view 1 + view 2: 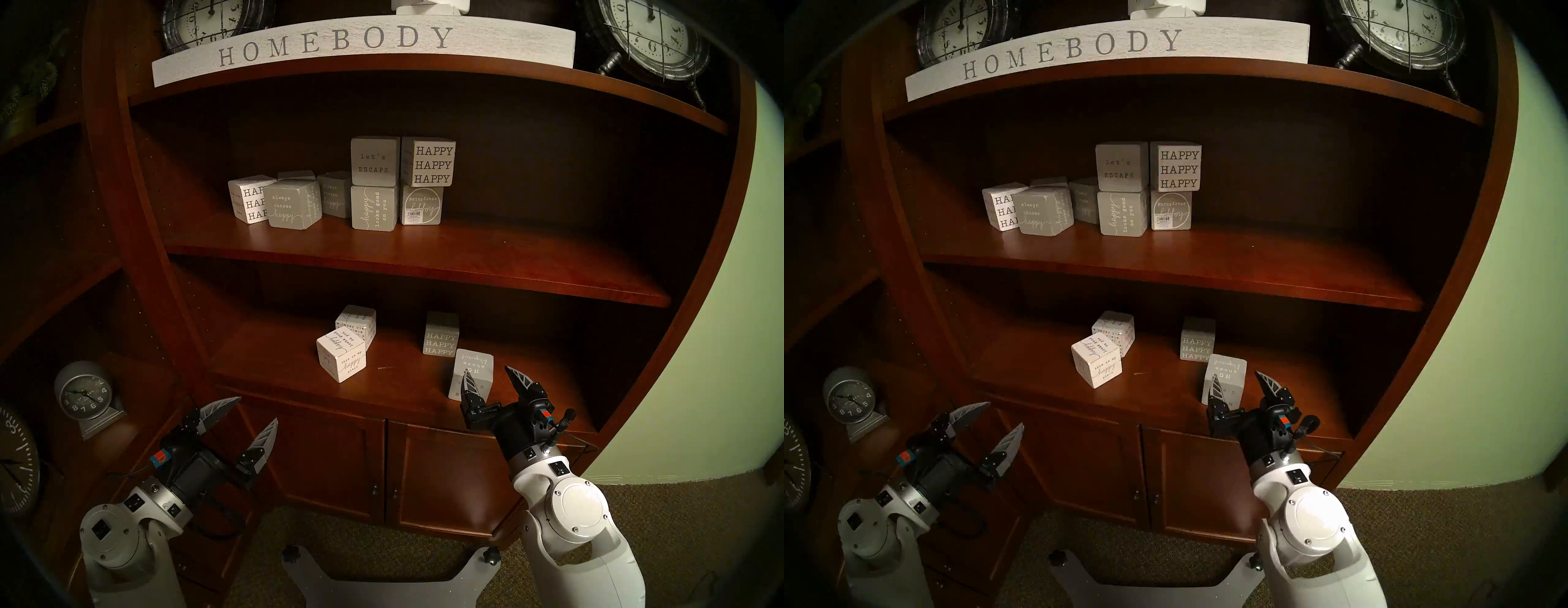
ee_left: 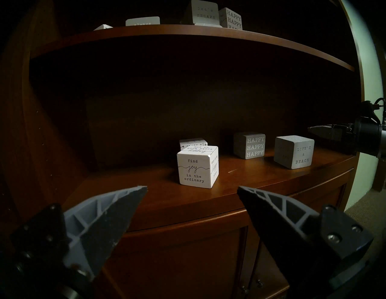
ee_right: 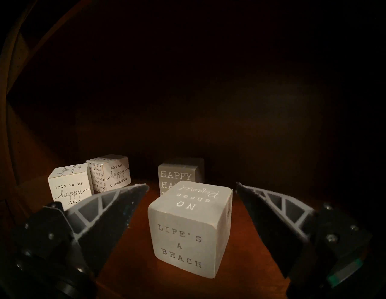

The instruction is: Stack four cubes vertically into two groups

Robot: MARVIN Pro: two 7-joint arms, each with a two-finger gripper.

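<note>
Nothing on the lower shelf is stacked yet, as I judge it: all four cubes there sit singly.

My right jaws (image 1: 492,375) are spread wide, empty, on either side of the "LIFE'S A BEACH" cube (image 3: 188,229) near the front edge, not touching it. Just behind it stands the grey "HAPPY HAPPY HAPPY" cube (image 1: 441,335).

My left jaws (image 1: 250,420) hang open and empty, short of the shelf.

To the left, the "happy place" white cube (image 1: 341,356) sits close in front of the second white cube (image 1: 357,322). All look matte and square-edged.
</note>
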